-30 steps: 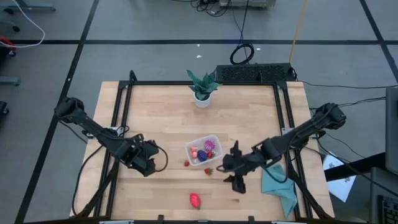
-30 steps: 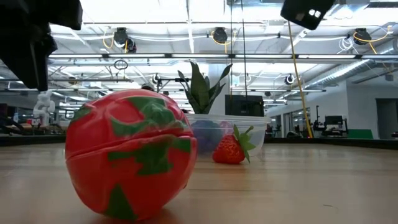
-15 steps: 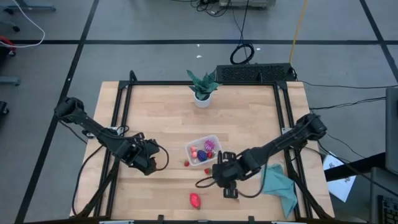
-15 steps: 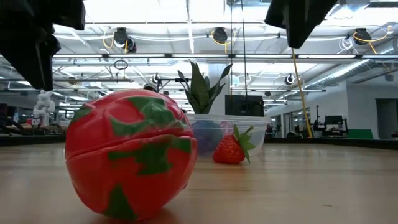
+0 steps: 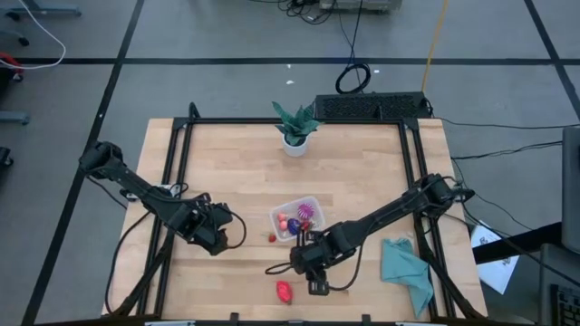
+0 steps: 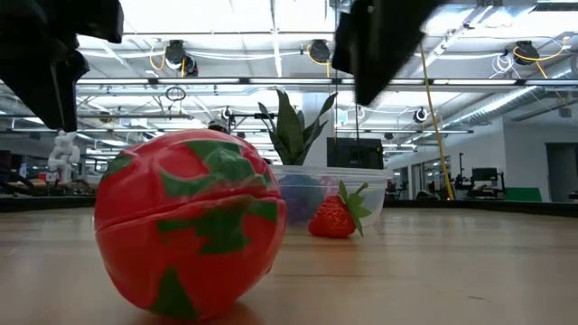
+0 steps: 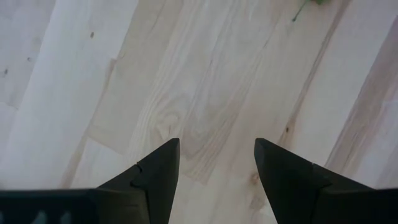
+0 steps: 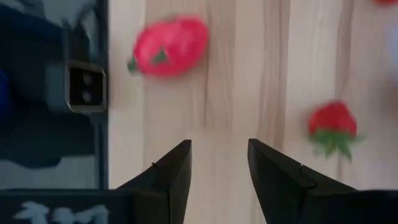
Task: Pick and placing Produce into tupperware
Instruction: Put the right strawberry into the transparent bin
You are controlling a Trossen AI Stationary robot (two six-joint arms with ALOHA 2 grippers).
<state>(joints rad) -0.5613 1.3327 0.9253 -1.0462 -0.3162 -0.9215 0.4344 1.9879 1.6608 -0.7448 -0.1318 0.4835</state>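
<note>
The clear tupperware [image 5: 297,217] sits mid-table with several small fruits inside; in the low view the tupperware [image 6: 330,190] stands behind a strawberry [image 6: 336,215]. A red fruit with green patches [image 5: 285,291] lies near the front edge. A strawberry [image 5: 271,237] lies left of the tupperware. My right gripper [image 5: 299,264] hovers open between the tupperware and the red fruit. In its wrist view, the right gripper [image 8: 217,162] has only bare wood between its fingers, with the red fruit [image 8: 168,46] and a strawberry [image 8: 333,127] ahead. My left gripper [image 5: 216,241] waits open over bare wood [image 7: 217,162].
A potted plant [image 5: 294,127] stands at the far edge. A teal cloth [image 5: 406,270] lies at the near right. A small camera block [image 8: 84,87] sits at the table's near edge close to the red fruit. Black frame rails run along the table's sides.
My right gripper has swung from beside the teal cloth toward the table's left and a little toward its near edge. It has sunk lower, and now hangs just in front of the tupperware, over the spot where a strawberry lay. The fruits have not moved.
</note>
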